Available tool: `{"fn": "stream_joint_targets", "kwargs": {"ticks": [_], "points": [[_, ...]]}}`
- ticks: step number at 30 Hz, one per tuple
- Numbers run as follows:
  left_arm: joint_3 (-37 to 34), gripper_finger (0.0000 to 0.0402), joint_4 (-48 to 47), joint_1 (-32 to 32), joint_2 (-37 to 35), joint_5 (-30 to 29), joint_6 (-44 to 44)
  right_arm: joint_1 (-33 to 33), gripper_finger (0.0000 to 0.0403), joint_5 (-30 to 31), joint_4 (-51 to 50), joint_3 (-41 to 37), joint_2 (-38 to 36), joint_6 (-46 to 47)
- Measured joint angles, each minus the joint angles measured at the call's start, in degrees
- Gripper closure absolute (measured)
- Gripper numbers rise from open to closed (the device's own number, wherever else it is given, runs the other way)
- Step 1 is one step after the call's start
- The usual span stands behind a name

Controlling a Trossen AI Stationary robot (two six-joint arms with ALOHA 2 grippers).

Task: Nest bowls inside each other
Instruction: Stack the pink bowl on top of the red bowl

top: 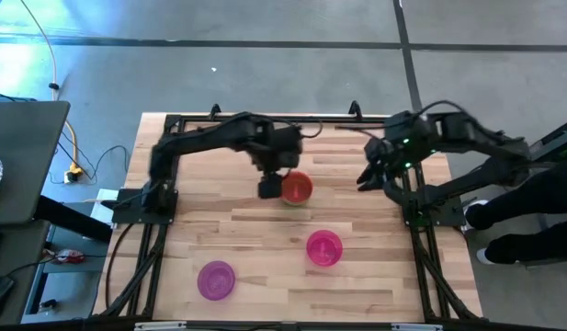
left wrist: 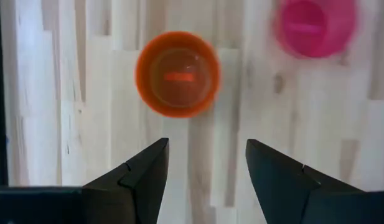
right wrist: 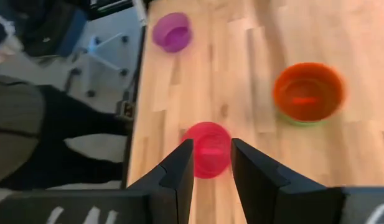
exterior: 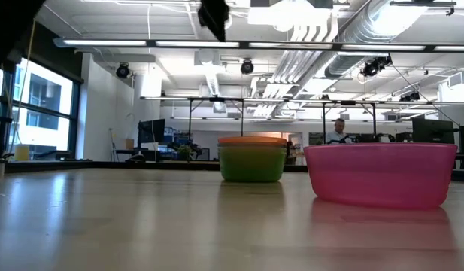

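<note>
A red bowl (top: 298, 188) sits nested in a green bowl (exterior: 252, 164) near the table's middle; the green one rests on its base. A magenta-pink bowl (top: 324, 248) stands alone nearer the front, and a purple bowl (top: 216, 279) stands at the front left. My left gripper (top: 270, 188) hangs open and empty above the table, just left of the red bowl (left wrist: 177, 74). My right gripper (top: 368, 179) is raised at the right side, open and empty; in its wrist view the pink bowl (right wrist: 207, 149) shows far below its fingers.
Bare wooden tabletop (top: 255, 234) lies between the bowls. A black frame (top: 141, 248) runs along the table's edges. A person's legs (top: 527, 216) show at the right, beside the right arm's base.
</note>
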Motion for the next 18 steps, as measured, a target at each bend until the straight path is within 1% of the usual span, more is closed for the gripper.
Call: {"fn": "stream_joint_targets", "kwargs": {"ticks": [6, 12, 15, 18], "points": [[-7.5, 0.0199, 0.2, -5.2, -11.1, -1.1, -1.5, 0.0, 0.0304, -7.5, 7.2, -9.1, 0.0, 2.1], [-17.9, 0.0199, 0.7, -10.3, -24.5, -5.6, -9.4, 0.0, 0.0304, -8.3, 9.0, -17.9, 0.0, 7.4], [-24.0, 0.0200, 4.4, -12.9, -31.9, -8.6, -13.8, 0.0, 0.0304, -8.6, 11.6, -22.9, 0.0, 10.8], [-30.3, 0.0200, 10.9, -15.3, -38.6, -11.0, -17.4, 0.0, 0.0304, -10.9, 16.5, -27.6, 0.0, 14.5]]}}
